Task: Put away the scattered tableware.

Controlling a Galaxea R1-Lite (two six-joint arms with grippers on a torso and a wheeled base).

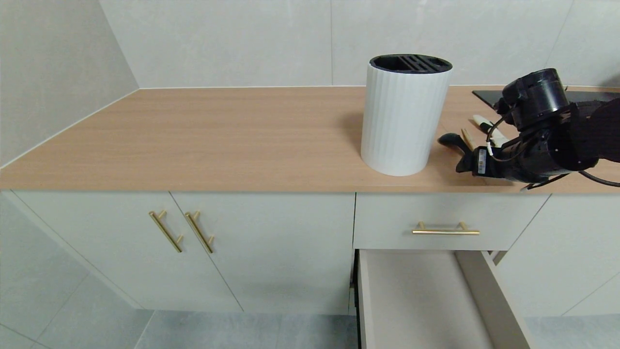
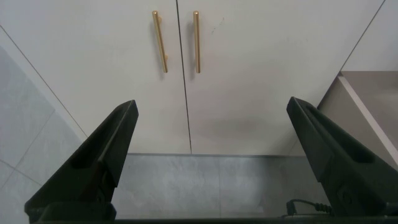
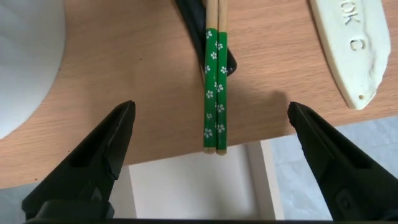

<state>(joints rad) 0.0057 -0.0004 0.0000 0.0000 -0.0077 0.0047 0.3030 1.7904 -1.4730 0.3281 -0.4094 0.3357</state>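
— Wood-topped bench (image 1: 218, 135): what lies on it?

— A white ribbed holder (image 1: 402, 116) stands upright near the front, with dark slots in its top. Just to its right lie the chopsticks (image 1: 467, 139), a black utensil (image 1: 450, 139) and a white utensil (image 1: 484, 123).

— How do the chopsticks lie?

— Side by side and touching, as a pair (image 3: 216, 93). Their ends are green with small white flowers and reach the bench's front edge. They lie across the black utensil (image 3: 193, 18), which shows from under them on the holder's side. The white utensil (image 3: 348, 50) lies apart from them on the other side, flat on the wood.

— And the right claw?

— The right claw (image 3: 210, 112) hangs over the green ends with its jaws wide, one on each side of the pair and touching neither stick. It holds nothing. From the head it shows at the front edge (image 1: 467, 165), just right of the holder.

— The left claw?

— The left claw (image 2: 211, 109) is wide too and holds nothing. It sits low and faces two pale doors (image 2: 249, 93) with gold handles (image 2: 160, 40), with grey floor (image 2: 205, 180) beneath.

— Anything else?

— A drawer (image 1: 416, 291) below the holder is pulled out, under a shut one. A dark hob (image 1: 489, 97) sits at the bench's back right.
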